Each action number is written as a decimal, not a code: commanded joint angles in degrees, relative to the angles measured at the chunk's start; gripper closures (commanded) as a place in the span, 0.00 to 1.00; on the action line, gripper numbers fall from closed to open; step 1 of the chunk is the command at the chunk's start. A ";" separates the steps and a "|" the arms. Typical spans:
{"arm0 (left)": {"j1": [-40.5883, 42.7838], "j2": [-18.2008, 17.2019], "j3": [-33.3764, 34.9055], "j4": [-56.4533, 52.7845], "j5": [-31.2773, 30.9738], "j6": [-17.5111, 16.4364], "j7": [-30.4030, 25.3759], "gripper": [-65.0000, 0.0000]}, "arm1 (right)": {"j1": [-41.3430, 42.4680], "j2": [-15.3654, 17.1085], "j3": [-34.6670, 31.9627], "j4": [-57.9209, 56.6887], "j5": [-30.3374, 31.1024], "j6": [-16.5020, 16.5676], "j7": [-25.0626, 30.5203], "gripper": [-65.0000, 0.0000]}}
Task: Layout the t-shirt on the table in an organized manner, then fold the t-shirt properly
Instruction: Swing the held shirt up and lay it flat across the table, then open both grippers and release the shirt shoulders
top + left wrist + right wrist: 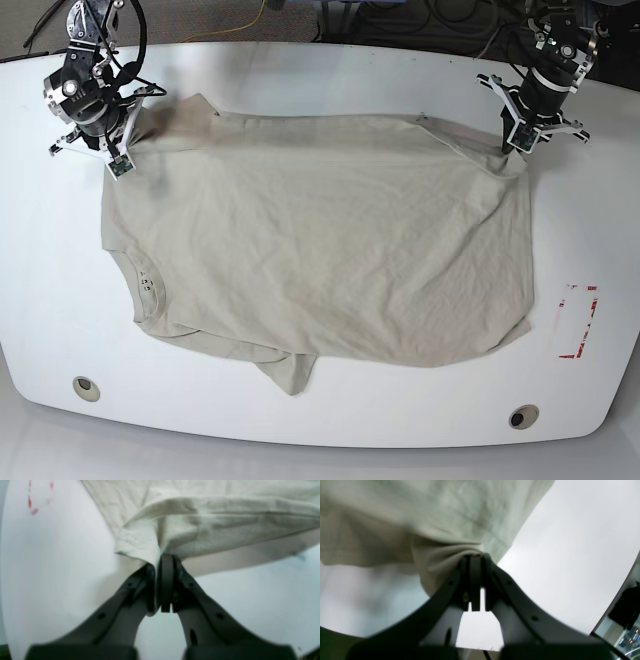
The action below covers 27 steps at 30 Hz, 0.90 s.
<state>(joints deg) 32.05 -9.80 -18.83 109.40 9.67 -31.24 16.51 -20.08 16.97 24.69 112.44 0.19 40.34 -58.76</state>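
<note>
I see the wrinkled beige cotton t-shirt (320, 240) spread out, my left gripper (519, 146) pinching its two-o'clock corner, my right gripper (128, 150) clamping its ten-o'clock corner.

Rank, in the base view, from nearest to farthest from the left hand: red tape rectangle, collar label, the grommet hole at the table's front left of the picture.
From the left hand:
1. Red tape rectangle outline, right side.
2. Small printed collar label, picture's left.
3. Round grommet hole, front left corner.

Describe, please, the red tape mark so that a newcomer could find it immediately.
On the white table, look past the t-shirt toward the base view's right edge. The red tape mark is a small broken rectangle outline, the only red thing on the tabletop.
</note>
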 commanded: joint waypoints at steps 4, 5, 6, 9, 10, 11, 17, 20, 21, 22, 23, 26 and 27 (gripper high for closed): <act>-0.01 -0.26 -2.40 1.14 0.39 -5.20 4.54 0.90 | -2.47 0.57 -0.20 1.01 -0.32 -0.64 0.34 0.83; -0.27 -0.26 -2.58 1.14 0.92 -6.16 6.48 0.84 | -2.74 0.57 -0.20 1.01 -0.32 -0.64 0.34 0.78; -0.54 -0.18 -2.58 1.23 1.27 -6.87 7.79 0.78 | -2.91 0.48 -0.20 1.01 -0.32 -0.73 0.34 0.71; -0.62 0.00 -3.28 1.41 2.50 -7.57 9.20 0.65 | -4.50 0.48 -0.12 1.01 -0.32 -0.73 0.34 0.55; -0.62 0.00 -3.81 1.41 2.68 -7.57 9.20 0.62 | -5.02 0.48 -0.12 1.01 -0.32 -0.73 0.34 0.49; -0.62 0.00 -4.42 1.41 2.68 -7.57 9.11 0.59 | -5.55 0.48 -0.12 1.10 -0.32 -0.73 0.34 0.43; -1.24 0.00 -6.80 1.41 2.77 -7.30 9.11 0.58 | -5.90 0.48 0.15 1.18 -0.32 -0.73 0.34 0.15; -3.09 0.00 -7.85 1.41 2.77 -7.30 9.11 0.58 | -5.46 0.48 1.20 1.18 -0.32 -0.73 0.52 0.13; -4.23 0.00 -8.82 1.32 2.77 -7.30 9.11 0.58 | -4.67 0.48 2.35 1.18 -0.32 -0.73 0.61 0.13; -5.11 0.00 -9.70 1.32 2.77 -7.30 9.11 0.58 | -3.44 0.48 2.96 1.18 -0.32 -0.73 0.61 0.13; -5.72 0.00 -10.23 1.32 2.68 -7.30 9.03 0.59 | -2.56 0.48 3.40 1.18 -0.32 -0.73 0.61 0.13; -9.15 -0.09 -12.07 1.32 1.98 -7.30 9.03 0.59 | 0.60 0.57 4.28 1.01 -0.32 -0.64 0.61 0.13; -10.03 -0.18 -12.42 1.32 1.80 -7.30 9.03 0.59 | 1.39 0.65 4.28 1.01 -0.32 -0.64 0.61 0.13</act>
<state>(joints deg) 23.77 -9.15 -30.37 109.62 12.58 -39.00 26.57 -20.60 16.67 28.82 112.42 -0.30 39.88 -59.18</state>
